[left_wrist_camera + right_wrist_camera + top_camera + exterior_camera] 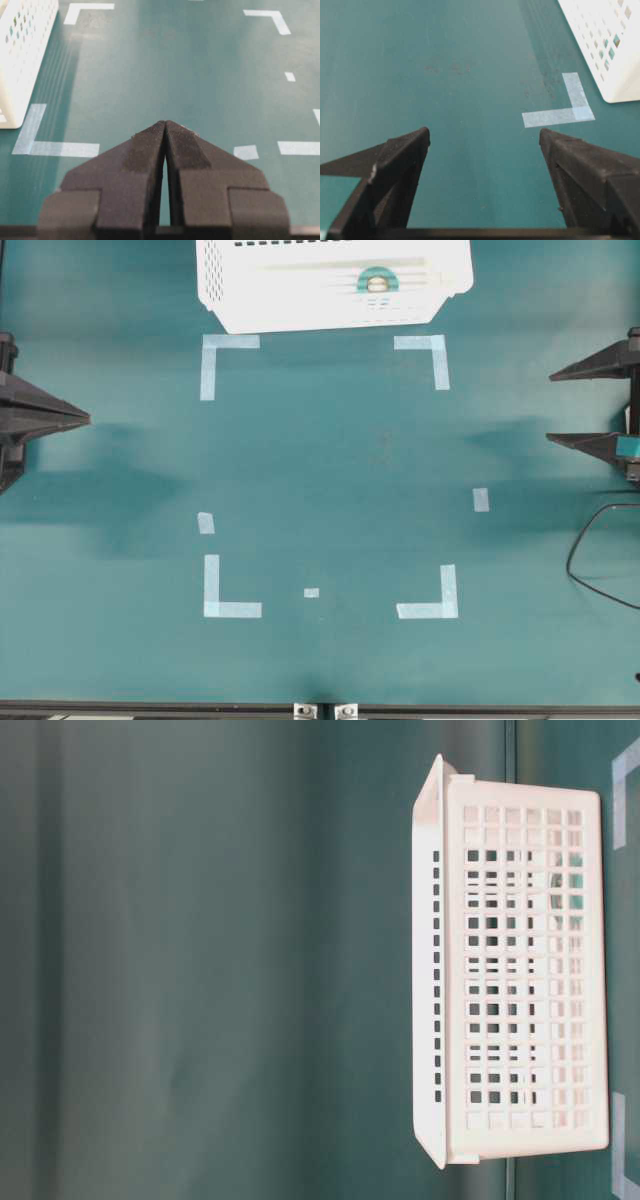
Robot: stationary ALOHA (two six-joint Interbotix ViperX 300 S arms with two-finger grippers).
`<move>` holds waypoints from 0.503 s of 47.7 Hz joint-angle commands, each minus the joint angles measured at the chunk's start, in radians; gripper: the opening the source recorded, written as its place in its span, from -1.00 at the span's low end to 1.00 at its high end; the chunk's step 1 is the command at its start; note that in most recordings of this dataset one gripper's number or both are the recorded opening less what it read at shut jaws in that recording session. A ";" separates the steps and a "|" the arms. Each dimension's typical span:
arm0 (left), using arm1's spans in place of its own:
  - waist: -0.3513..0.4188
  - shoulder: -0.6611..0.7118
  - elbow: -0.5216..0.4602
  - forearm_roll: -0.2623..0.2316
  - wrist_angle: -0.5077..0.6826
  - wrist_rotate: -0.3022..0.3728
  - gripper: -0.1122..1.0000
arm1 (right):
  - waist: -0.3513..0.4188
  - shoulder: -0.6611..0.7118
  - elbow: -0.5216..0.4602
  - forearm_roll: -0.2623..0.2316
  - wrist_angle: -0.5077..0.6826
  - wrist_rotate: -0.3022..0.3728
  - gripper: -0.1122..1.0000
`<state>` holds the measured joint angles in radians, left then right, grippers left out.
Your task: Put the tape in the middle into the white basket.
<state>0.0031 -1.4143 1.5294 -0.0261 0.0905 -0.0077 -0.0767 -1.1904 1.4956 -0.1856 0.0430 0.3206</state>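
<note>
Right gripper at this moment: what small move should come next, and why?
Probably just draw back to rest. The tape already lies inside the white basket, and the right gripper is open and empty at the table's edge, so nothing seems left to carry.

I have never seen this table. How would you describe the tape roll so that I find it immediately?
Look at the far edge of the green table, where a large white basket with slotted walls stands. The tape lies inside it, toward the right end. It is a small round teal-green roll with a pale core, unlike the flat pale-blue strips stuck to the table.
</note>
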 commanded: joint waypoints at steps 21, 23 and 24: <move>0.002 0.009 -0.012 -0.002 -0.009 0.002 -0.99 | 0.002 0.000 -0.009 0.000 0.002 0.002 0.88; 0.003 0.008 -0.014 -0.002 -0.009 0.002 -0.99 | 0.002 0.000 -0.008 0.000 0.000 0.000 0.88; 0.002 0.009 -0.012 -0.002 -0.011 0.002 -0.99 | 0.002 0.000 -0.005 -0.002 0.000 0.000 0.88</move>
<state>0.0031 -1.4143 1.5278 -0.0276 0.0905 -0.0077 -0.0767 -1.1965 1.4972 -0.1856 0.0522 0.3206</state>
